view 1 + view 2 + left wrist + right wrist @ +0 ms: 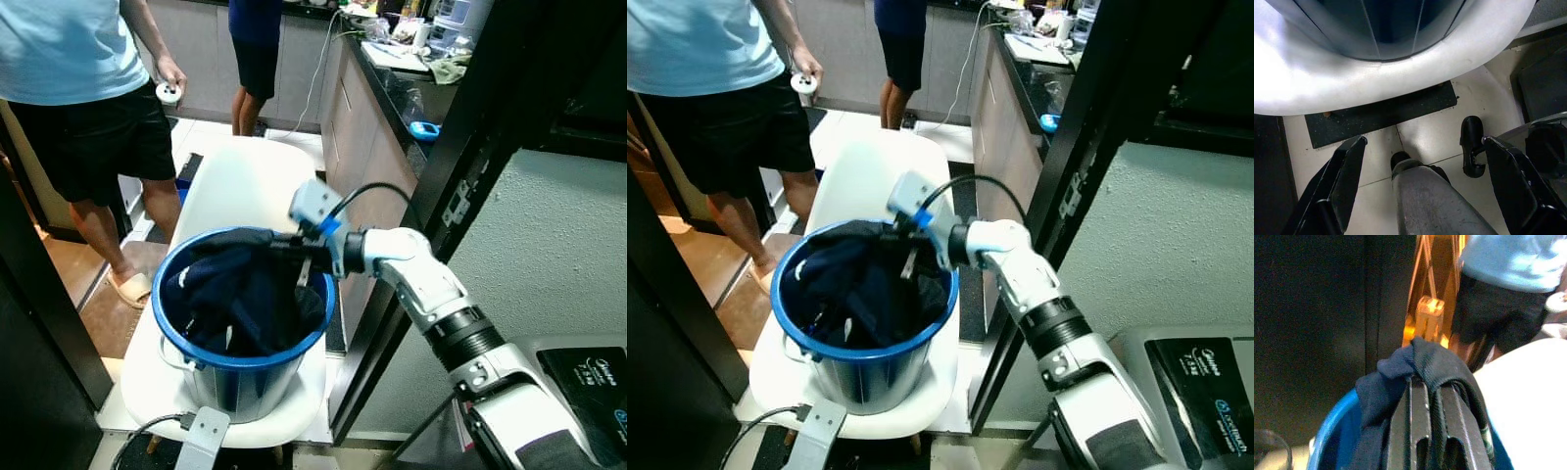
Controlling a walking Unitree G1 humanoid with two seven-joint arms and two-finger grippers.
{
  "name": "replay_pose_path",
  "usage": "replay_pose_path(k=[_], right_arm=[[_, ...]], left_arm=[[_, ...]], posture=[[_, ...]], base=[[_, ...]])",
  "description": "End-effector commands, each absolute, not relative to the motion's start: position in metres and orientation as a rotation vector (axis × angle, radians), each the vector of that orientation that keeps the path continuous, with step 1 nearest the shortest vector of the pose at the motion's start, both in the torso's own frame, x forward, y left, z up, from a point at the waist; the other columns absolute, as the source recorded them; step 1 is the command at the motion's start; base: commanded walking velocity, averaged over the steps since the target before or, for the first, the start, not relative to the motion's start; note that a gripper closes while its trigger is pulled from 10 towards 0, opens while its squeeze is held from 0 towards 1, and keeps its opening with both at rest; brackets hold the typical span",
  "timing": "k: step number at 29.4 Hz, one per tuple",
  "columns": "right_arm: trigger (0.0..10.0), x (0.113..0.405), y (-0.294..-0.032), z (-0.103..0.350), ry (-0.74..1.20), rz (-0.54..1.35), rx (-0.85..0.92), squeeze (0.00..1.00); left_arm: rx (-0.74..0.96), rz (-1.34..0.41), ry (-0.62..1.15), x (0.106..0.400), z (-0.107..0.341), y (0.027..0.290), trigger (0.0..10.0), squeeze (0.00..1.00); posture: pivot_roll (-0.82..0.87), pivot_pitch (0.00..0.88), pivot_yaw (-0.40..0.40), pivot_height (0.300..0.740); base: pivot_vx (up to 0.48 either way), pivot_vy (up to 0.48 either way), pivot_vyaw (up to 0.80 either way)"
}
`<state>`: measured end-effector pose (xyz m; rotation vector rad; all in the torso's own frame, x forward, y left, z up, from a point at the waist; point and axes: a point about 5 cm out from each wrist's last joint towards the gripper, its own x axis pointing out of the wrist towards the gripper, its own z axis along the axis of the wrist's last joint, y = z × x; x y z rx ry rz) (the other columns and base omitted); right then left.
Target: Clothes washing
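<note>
Right gripper (pixel 294 245) is over the blue bucket (pixel 245 354), its black fingers (pixel 1422 431) clenched on a fold of the dark navy garment (pixel 235 294). In the right wrist view the cloth drapes over the fingertips, bunched above the bucket's rim. The rest of the garment sits heaped inside the bucket, filling most of it. The bucket itself stands on the seat of a white chair (pixel 245 186), toward the front edge of the seat.

The left gripper (pixel 1415 191) hangs in front of the chair seat, fingers spread wide apart with nothing between them, tiled floor (pixel 1474 98) beneath and a dark mat (pixel 1381 117) under the chair.

Beyond the chair, a person in a light blue shirt and black shorts (pixel 88 137) stands with a hand (pixel 171 76) holding a small white object. A second person (pixel 257 59) stands farther back by the kitchen counter (pixel 392 88). To the right of the bucket, at the robot's side, is a washing machine top (pixel 588 377).
</note>
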<state>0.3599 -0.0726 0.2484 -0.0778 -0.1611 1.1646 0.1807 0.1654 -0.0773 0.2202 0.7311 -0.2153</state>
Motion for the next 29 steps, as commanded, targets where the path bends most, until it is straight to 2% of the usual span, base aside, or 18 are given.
replay_pose_path(k=[1, 3, 8, 10, 12, 13, 14, 15, 16, 17, 18, 20, 29], right_arm=[[0.0, 0.362, -0.084, 0.282, -0.292, 1.127, 0.070, 0.00], [0.0, 0.362, -0.087, 0.289, -0.319, 1.129, 0.120, 0.00], [0.0, 0.361, -0.086, 0.286, -0.318, 1.141, 0.088, 0.00], [0.0, 0.361, -0.084, 0.271, -0.267, 1.140, -0.045, 0.00], [0.0, 0.361, -0.084, 0.271, -0.267, 1.140, -0.045, 0.00], [0.0, 0.362, -0.084, 0.262, -0.228, 1.129, -0.132, 0.00], [0.0, 0.362, -0.084, 0.262, -0.228, 1.129, -0.132, 0.00], [0.0, 0.363, -0.085, 0.251, -0.187, 1.113, -0.247, 0.00], [0.0, 0.363, -0.085, 0.251, -0.187, 1.113, -0.247, 0.00], [0.0, 0.365, -0.087, 0.243, -0.149, 1.098, -0.339, 0.00], [0.0, 0.365, -0.087, 0.243, -0.149, 1.098, -0.339, 0.00], [0.0, 0.366, -0.091, 0.228, -0.080, 1.079, -0.472, 0.00], [0.0, 0.366, -0.097, 0.199, 0.045, 1.044, -0.686, 0.00]], left_arm=[[0.228, -0.229, 0.749, 0.178, -0.079, 0.165, 10.0, 0.00], [0.229, -0.231, 0.749, 0.178, -0.079, 0.165, 10.0, 0.00], [0.231, -0.232, 0.748, 0.179, -0.079, 0.165, 10.0, 0.00], [0.234, -0.232, 0.747, 0.179, -0.079, 0.165, 10.0, 0.00], [0.234, -0.232, 0.747, 0.179, -0.079, 0.165, 10.0, 0.00], [0.235, -0.233, 0.747, 0.180, -0.079, 0.165, 10.0, 0.00], [0.235, -0.233, 0.747, 0.180, -0.079, 0.165, 10.0, 0.00], [0.235, -0.234, 0.747, 0.180, -0.079, 0.165, 10.0, 0.00], [0.235, -0.234, 0.747, 0.180, -0.079, 0.165, 10.0, 0.00], [0.236, -0.235, 0.748, 0.179, -0.079, 0.165, 10.0, 0.00], [0.236, -0.235, 0.748, 0.179, -0.079, 0.165, 10.0, 0.00], [0.236, -0.239, 0.751, 0.177, -0.080, 0.163, 10.0, 0.00], [0.234, -0.244, 0.753, 0.176, -0.080, 0.162, 10.0, 0.00]], posture=[[0.22, 0.000, -0.117, 0.740], [0.22, 0.000, -0.117, 0.740], [0.21, 0.000, -0.117, 0.740], [0.21, 0.000, -0.117, 0.740], [0.21, 0.000, -0.117, 0.740], [0.22, 0.000, -0.116, 0.740], [0.22, 0.000, -0.116, 0.740], [0.22, 0.000, -0.116, 0.740], [0.22, 0.000, -0.116, 0.740], [0.22, 0.000, -0.115, 0.740], [0.22, 0.000, -0.115, 0.740], [0.21, 0.000, -0.112, 0.740], [0.21, 0.000, -0.114, 0.740]], base=[[0.000, 0.000, 0.00], [0.000, 0.000, 0.00], [0.000, 0.000, 0.00], [0.000, 0.000, 0.00], [0.000, 0.000, 0.00], [0.000, 0.000, 0.00], [0.000, 0.000, 0.00], [0.000, 0.000, 0.00], [0.000, 0.000, 0.00], [0.000, 0.000, 0.00], [0.000, 0.000, 0.00], [0.000, 0.000, 0.00], [0.000, 0.000, 0.00]])
